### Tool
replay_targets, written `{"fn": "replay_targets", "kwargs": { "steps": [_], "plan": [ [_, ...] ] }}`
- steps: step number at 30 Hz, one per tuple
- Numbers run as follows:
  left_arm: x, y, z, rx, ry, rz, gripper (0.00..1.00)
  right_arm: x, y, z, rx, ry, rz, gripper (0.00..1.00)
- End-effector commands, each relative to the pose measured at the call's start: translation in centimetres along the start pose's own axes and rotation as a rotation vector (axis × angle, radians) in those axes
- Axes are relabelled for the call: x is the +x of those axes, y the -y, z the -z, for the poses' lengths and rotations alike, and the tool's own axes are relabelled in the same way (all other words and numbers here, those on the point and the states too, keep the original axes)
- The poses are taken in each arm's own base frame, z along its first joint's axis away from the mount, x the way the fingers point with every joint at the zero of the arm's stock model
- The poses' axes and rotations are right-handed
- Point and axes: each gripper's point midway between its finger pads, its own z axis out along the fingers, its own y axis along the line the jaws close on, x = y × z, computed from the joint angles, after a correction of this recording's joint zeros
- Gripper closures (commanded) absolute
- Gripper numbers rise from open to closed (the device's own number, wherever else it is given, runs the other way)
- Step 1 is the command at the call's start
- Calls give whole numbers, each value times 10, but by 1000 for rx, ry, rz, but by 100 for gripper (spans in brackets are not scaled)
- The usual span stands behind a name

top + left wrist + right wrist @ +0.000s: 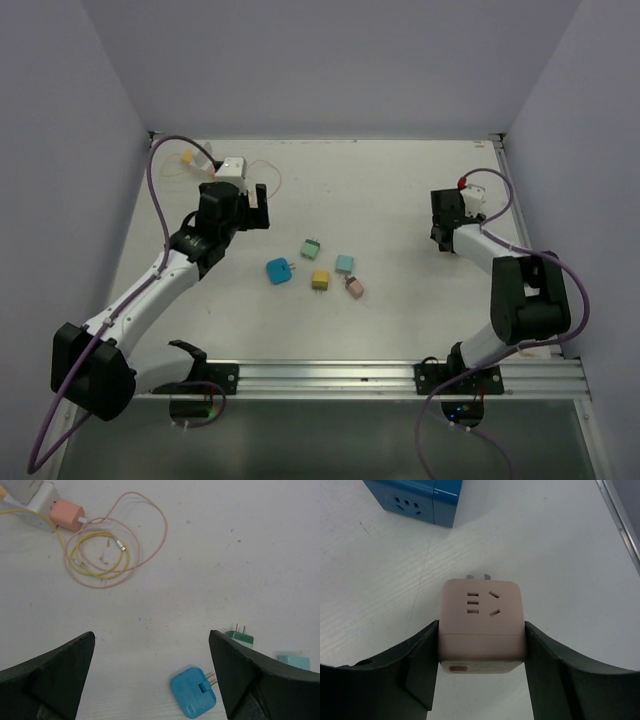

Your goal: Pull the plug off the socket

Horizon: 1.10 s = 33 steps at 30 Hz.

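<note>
The white socket lies at the table's far left with a salmon plug pushed into its side; pink and yellow cables coil beside it. In the top view the socket sits just beyond my left gripper. That left gripper hangs wide open and holds nothing. A blue plug lies loose on the table well below its fingers. My right gripper is shut on a beige cube socket, whose prongs point away from the camera. It stands at the far right.
Loose plugs lie mid-table: blue, green, teal, yellow and pink. A blue cube socket rests just beyond the beige cube. Grey walls enclose the table on three sides.
</note>
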Motion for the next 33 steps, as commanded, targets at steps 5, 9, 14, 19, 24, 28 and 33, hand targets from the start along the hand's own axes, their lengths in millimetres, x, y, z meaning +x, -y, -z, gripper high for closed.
{"fn": "replay_targets", "kwargs": {
  "steps": [5, 9, 14, 19, 24, 28, 33],
  "plan": [
    [-2, -18, -13, -82, 19, -20, 0, -7, -16, -22, 20, 31, -7, 94],
    [2, -21, -17, -92, 5, -16, 0, -2, -22, -30, 14, 7, 13, 73],
    [1, -25, -16, -108, 9, -19, 0, -3, -27, -36, 8, -9, 39, 49],
    [3, -23, -17, -95, 0, -16, 1, -10, -31, -38, -8, -20, 32, 19],
    [4, -25, -18, -104, -4, -17, 1, -25, -28, -22, -20, -3, 6, 1],
    [4, -26, -18, -109, -3, -17, 1, -53, -20, 6, -56, 40, -26, 1],
    [4, -27, -19, -112, -7, -13, 1, -85, -22, 55, -194, 62, -89, 1]
  ]
}}
